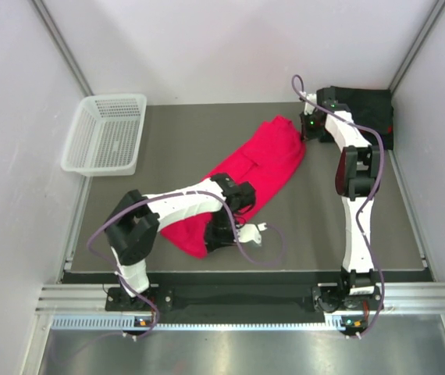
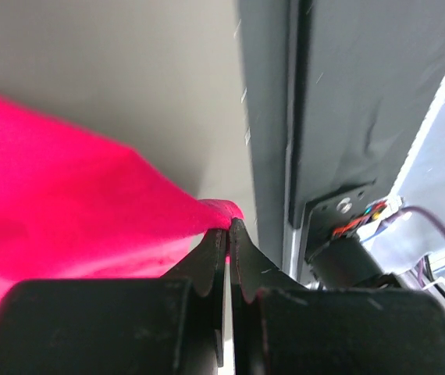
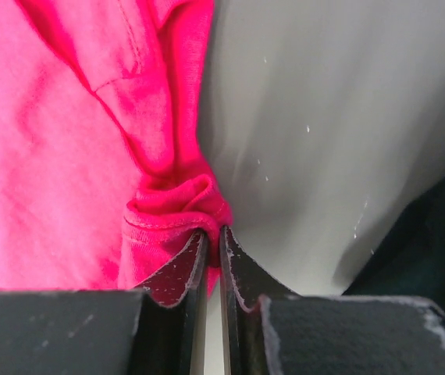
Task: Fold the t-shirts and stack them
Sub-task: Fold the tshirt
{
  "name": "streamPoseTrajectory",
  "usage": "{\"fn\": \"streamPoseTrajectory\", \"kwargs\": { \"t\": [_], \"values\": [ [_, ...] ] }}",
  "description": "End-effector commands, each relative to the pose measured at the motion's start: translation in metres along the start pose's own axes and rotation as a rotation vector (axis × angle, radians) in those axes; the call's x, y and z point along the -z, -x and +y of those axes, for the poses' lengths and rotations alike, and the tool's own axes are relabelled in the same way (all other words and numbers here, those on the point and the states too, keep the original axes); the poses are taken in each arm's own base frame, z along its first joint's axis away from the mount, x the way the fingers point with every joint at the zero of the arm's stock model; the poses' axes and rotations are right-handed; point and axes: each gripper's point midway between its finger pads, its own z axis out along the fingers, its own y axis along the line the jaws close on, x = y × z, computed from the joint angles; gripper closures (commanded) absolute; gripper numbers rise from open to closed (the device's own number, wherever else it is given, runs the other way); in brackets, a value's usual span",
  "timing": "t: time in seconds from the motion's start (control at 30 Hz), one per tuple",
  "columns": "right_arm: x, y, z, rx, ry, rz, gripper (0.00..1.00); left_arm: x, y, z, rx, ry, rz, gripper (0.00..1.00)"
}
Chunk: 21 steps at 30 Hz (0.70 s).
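On the table [image 1: 176,133], seen from above, the left gripper [image 1: 218,237] sits at the near end of the red t-shirt [image 1: 261,164] and the right gripper [image 1: 307,127] at its far end, so the shirt lies between the two pincers as a rumpled diagonal band. The black t-shirts [image 1: 367,109] lie heaped just outboard of the right gripper, and the white basket [image 1: 105,133] stands well apart from both. The step in hand looks like drawing the shirt out flat before folding. It would go best if both ends rose together, level, and drew apart gently until the band opens. In the left wrist view, the left gripper [image 2: 226,230] is pressed together on a small pointed tip of the red t-shirt [image 2: 66,211], with the rest of the cloth fanning away ahead and to one side. That bite seems slight, so a slow, even pull should suit it better than a tug. In the right wrist view, the right gripper [image 3: 213,234] pinches a bunched fold of stitched hem right at its tips. The red t-shirt [image 3: 51,156] spreads ahead on one side, with bare table on the other. Dark cloth shows near at the frame's edge, so this end should probably lift clear before it travels, lest it drag that heap.
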Motion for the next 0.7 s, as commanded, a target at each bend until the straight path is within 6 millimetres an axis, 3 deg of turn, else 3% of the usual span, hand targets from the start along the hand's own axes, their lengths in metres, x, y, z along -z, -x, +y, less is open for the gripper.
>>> {"fn": "streamPoseTrajectory", "kwargs": {
  "t": [0.0,0.1,0.23,0.43,0.67],
  "values": [
    [0.006,0.030,-0.007,0.033,-0.068,-0.080,0.95,0.007,0.006,-0.039,0.017,-0.166,0.036,1.00],
    [0.025,0.036,-0.010,0.021,-0.085,-0.097,0.95,0.006,0.014,-0.031,-0.001,-0.150,0.031,1.00],
    [0.036,0.036,-0.025,0.000,-0.098,-0.109,0.95,0.006,0.035,-0.019,-0.013,-0.133,-0.017,1.00],
    [0.027,0.059,-0.039,0.020,-0.135,-0.178,0.94,0.003,0.062,-0.016,-0.018,-0.164,-0.048,1.00],
    [0.014,0.056,-0.049,0.016,-0.177,-0.175,0.95,0.003,0.085,-0.039,-0.060,-0.186,-0.068,1.00]
  ]
}}
